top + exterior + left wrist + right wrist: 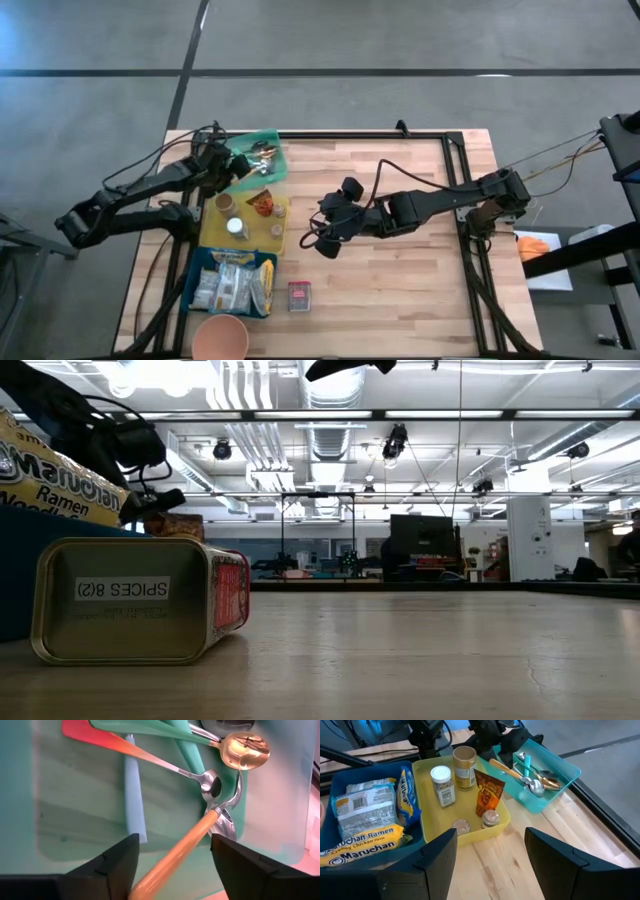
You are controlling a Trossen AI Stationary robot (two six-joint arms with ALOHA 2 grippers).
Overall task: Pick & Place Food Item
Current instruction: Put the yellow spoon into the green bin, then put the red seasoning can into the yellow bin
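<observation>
Left wrist view: spread left pincer (170,865) over the teal tray (276,165) at the bench's far left corner.
An orange-handled spoon (187,847) lies lengthwise between its fingers. Food sits nearer the spread right pincer (487,860): snack packet (489,792), yellow tray (427,822).

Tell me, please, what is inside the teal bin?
The teal bin holds cutlery: an orange-handled spoon, a red-handled spoon, a gold spoon and a pale blue handle. Overlapping pieces hide what lies beneath them.
</observation>
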